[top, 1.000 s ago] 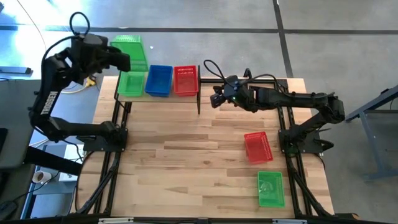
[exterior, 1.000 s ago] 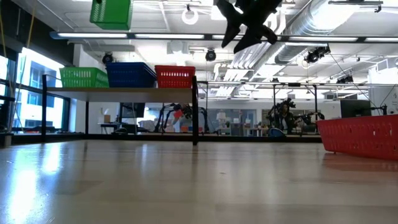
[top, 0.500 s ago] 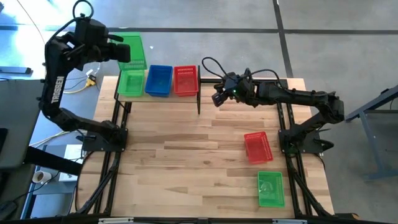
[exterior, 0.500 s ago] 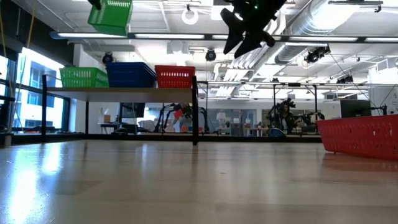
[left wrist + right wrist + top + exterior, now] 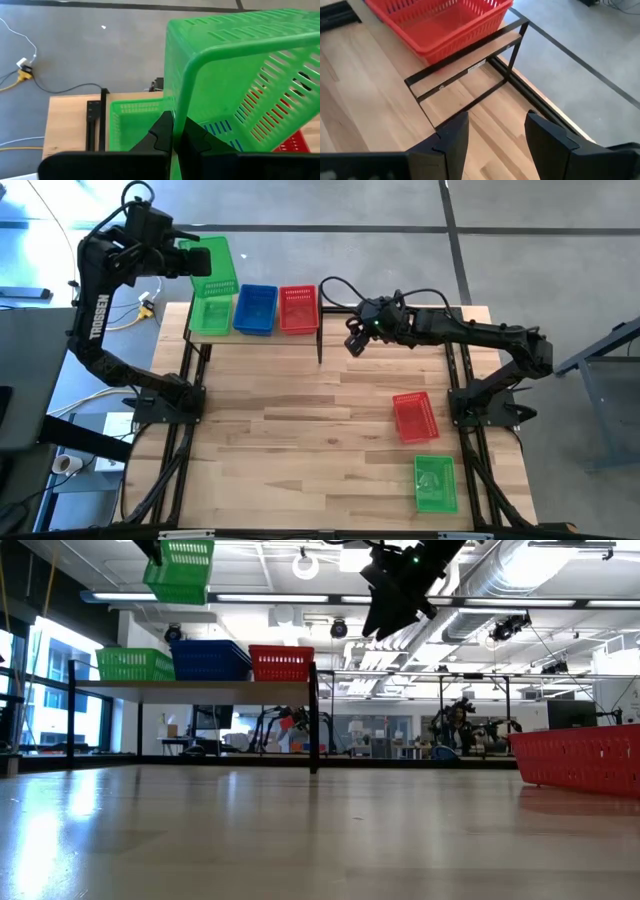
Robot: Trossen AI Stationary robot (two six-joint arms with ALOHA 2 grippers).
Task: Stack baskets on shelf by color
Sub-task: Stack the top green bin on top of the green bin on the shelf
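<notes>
My left gripper (image 5: 192, 260) is shut on a green basket (image 5: 216, 258), held high above the shelf's (image 5: 200, 688) left end. It shows tilted in the low view (image 5: 180, 570). On the shelf stand a green basket (image 5: 210, 314), a blue basket (image 5: 256, 310) and a red basket (image 5: 298, 308), side by side on their bottoms. My right gripper (image 5: 352, 345) hangs open in the air off the shelf's right end, touching nothing. A red basket (image 5: 414, 417) and a green basket (image 5: 434, 483) sit on the table near the right arm. My left gripper pinches the raised green basket by its rim (image 5: 177, 112) at one end wall, the rim running between the two fingers. The fingers come from the table's left side. The basket is lifted clear and tilted, directly above the green basket (image 5: 135, 117) on the shelf.
The shelf's black frame (image 5: 465, 70) stands at the table's far left part, its right legs just beside my right gripper (image 5: 492, 131). The plank table (image 5: 300, 430) has bare wood across its middle and left. The floor lies beyond the far edge.
My left gripper has carried the green basket a little toward the far edge while staying above the shelf's left end, and the basket has tipped from level to tilted. My right gripper has turned slightly while staying near the shelf's right end.
</notes>
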